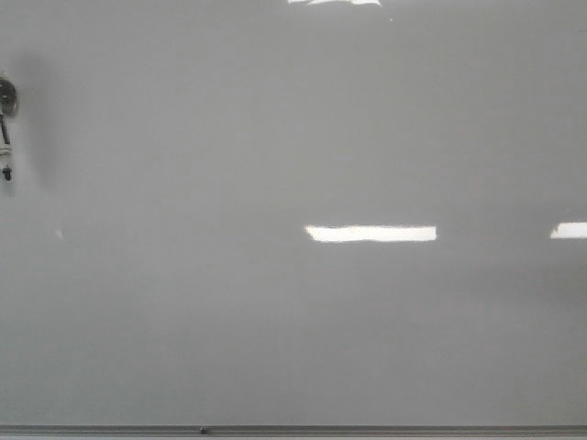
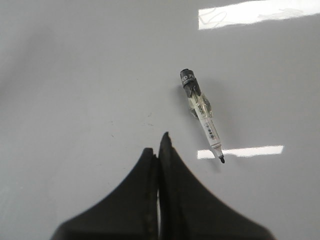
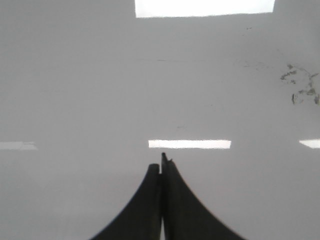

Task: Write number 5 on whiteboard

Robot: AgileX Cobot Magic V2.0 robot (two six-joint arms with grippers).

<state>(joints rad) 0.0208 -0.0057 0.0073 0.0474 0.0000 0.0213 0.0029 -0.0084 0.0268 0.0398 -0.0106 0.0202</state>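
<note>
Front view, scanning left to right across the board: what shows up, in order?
Capless clear-barrelled marker pen with a black tip at the left edge → bare glossy grey-white whiteboard → long bright rectangular light reflection → shorter reflection at the right edge.

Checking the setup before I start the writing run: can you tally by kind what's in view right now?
Whiteboards: 1, the whiteboard, no digit on it yet
Markers: 1, the marker, uncapped, stuck to the board
Grippers: 2, left gripper and right gripper, both shut and empty
Total: 4
</note>
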